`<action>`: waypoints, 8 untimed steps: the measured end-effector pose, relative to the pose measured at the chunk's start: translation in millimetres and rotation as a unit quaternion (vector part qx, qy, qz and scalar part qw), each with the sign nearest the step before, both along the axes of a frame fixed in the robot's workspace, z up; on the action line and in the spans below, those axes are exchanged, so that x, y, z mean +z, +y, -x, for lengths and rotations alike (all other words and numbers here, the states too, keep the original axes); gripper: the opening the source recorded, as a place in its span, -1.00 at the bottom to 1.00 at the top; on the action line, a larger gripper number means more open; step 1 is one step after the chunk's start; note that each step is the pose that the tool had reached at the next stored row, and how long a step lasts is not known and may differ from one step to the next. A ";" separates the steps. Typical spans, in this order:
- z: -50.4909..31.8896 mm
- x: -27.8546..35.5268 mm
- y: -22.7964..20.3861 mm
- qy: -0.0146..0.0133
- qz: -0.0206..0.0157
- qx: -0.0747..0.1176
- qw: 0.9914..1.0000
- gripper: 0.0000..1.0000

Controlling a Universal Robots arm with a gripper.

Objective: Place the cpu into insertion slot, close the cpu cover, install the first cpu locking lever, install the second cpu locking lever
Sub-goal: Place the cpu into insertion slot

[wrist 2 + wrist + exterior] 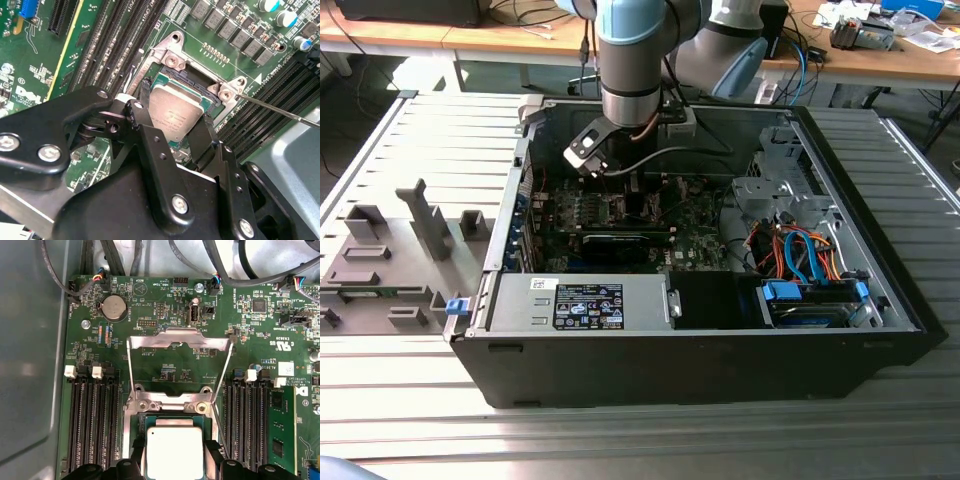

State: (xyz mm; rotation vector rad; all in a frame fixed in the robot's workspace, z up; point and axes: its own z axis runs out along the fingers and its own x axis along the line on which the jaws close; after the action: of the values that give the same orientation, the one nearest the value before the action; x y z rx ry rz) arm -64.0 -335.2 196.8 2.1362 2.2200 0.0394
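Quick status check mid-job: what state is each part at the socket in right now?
cpu: gripped, over the insertion slot; whether it is seated cannot be told.
insertion slot: uncovered, cpu over it.
cpu cover: open, standing up.
gripper: shut on the cpu.

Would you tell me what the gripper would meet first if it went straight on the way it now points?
The gripper holds the cpu just over the insertion slot, so the chip would probably meet that socket first; the gap between them is hard to judge.
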 end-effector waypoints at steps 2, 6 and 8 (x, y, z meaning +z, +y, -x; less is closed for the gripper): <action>-0.1 -0.6 0.1 0.000 0.000 0.000 1.000 0.08; 0.0 -1.8 0.0 0.000 0.000 0.000 1.000 0.08; 0.0 -1.8 0.0 0.000 0.000 0.000 1.000 0.08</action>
State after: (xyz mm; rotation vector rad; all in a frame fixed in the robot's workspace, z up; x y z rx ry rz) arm -63.9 -335.2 195.0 2.1361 2.2200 0.0397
